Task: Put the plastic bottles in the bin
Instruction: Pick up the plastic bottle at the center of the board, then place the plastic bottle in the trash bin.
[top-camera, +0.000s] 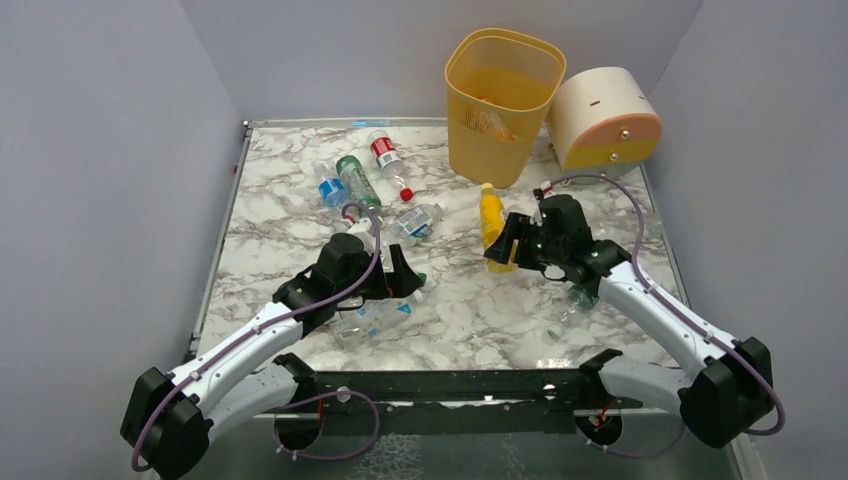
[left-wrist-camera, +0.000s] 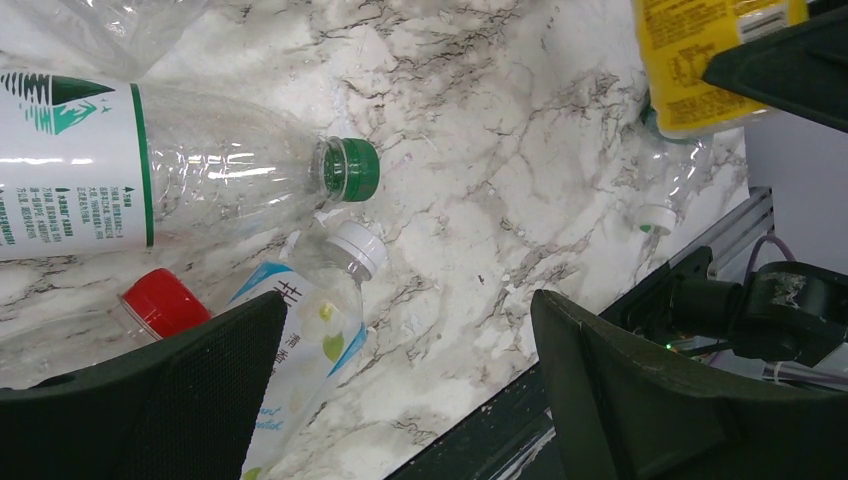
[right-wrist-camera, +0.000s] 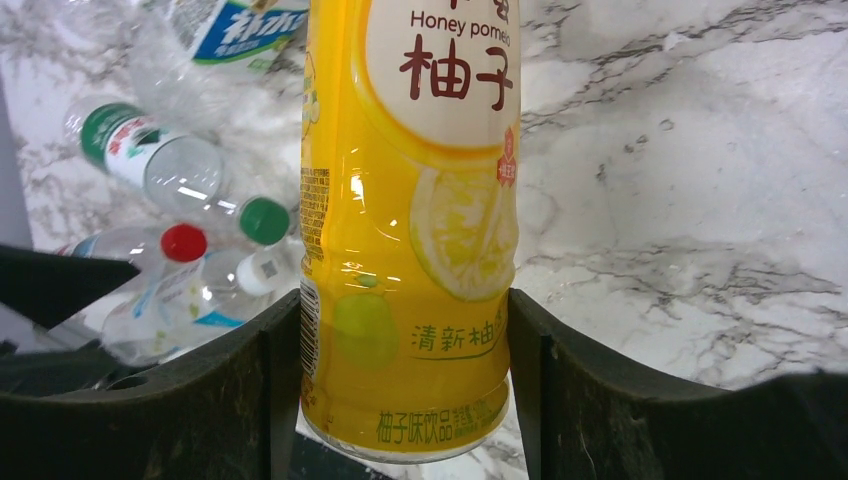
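My right gripper (top-camera: 507, 248) (right-wrist-camera: 405, 385) is shut on the base of a yellow plastic bottle (top-camera: 491, 218) (right-wrist-camera: 410, 200) with a honey pomelo label, held just above the marble, its cap pointing at the bin (top-camera: 505, 100). The translucent yellow-orange bin stands at the back and something lies inside it. My left gripper (top-camera: 402, 272) (left-wrist-camera: 405, 390) is open with bare table between its fingers. Beside its left finger lie a white-capped bottle (left-wrist-camera: 300, 330), a green-capped clear bottle (left-wrist-camera: 200, 180) and a red-capped one (left-wrist-camera: 165, 300). More plastic bottles (top-camera: 360, 180) lie at the back left.
A cream-and-peach cylinder (top-camera: 605, 120) lies on its side to the right of the bin. A clear bottle (top-camera: 580, 298) lies under my right arm. Grey walls close in the marble table (top-camera: 470, 320) on three sides; a black rail runs along its near edge.
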